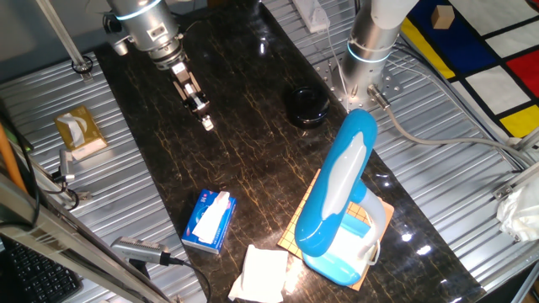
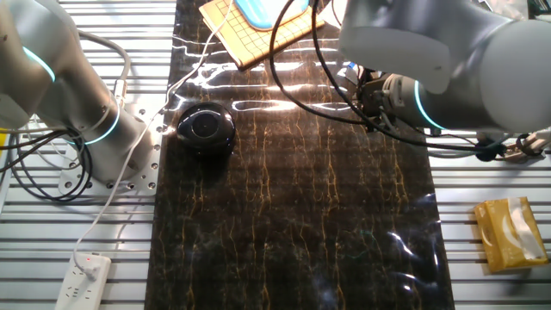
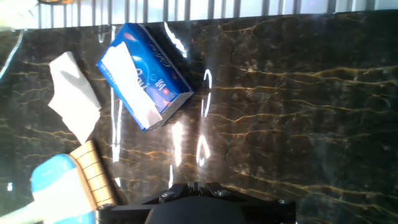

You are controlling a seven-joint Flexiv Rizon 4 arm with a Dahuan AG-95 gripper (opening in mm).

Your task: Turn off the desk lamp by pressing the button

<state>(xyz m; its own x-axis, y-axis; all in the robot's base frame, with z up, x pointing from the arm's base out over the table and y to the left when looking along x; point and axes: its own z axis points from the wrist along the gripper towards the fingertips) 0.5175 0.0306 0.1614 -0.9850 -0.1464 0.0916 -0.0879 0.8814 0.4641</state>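
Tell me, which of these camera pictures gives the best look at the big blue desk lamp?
One fixed view: the whole desk lamp shows there, arm, white panel and base, standing on a gridded board. The other fixed view catches only a blue edge at the top; the hand view only a corner.

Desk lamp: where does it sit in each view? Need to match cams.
One fixed view: desk lamp lower right of centre, on the grid board.
The other fixed view: only its blue edge at top centre.
Hand view: blue-white tip at bottom left.
Shared landmark: the grid board.
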